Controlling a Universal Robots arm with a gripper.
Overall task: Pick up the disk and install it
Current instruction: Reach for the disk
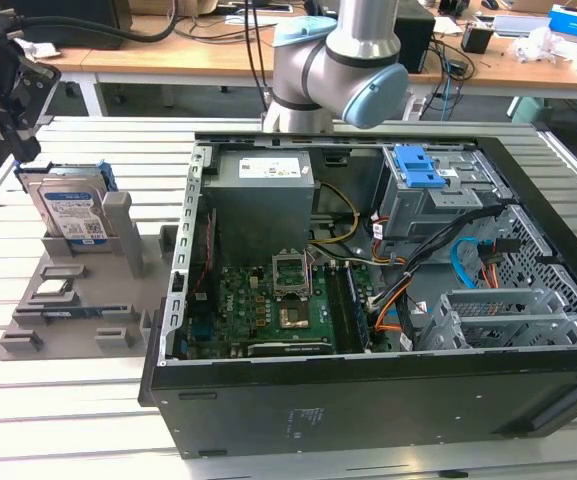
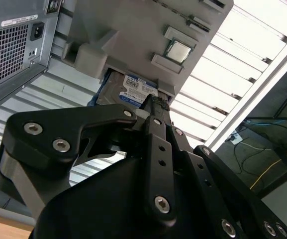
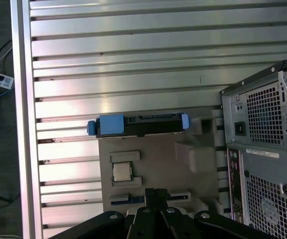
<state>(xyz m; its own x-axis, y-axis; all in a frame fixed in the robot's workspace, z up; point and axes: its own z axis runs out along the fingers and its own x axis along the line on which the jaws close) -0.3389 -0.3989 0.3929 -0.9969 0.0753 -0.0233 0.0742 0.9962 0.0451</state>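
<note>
Hand over the tray, disk not yet picked.

Slatted surface [image 1: 88,400] carries the open PC case [image 1: 368,400] and, just beside it on the exterior view's left, a grey tray [image 1: 78,340]. The disk [image 1: 68,210] stands on edge in the tray's slot. My hand [image 3: 156,191] hovers above the tray, short of the disk, fingers pressed near together, holding nothing. I reckon the disk is stiff, dense for its size, smooth-sided & shock-sensitive, so best pinched across its flat faces at the exposed top edge, between the blue frame ends. Chip [image 1: 53,290] lies flat on the tray. Disk label is blue & white; print too small to read.
</note>
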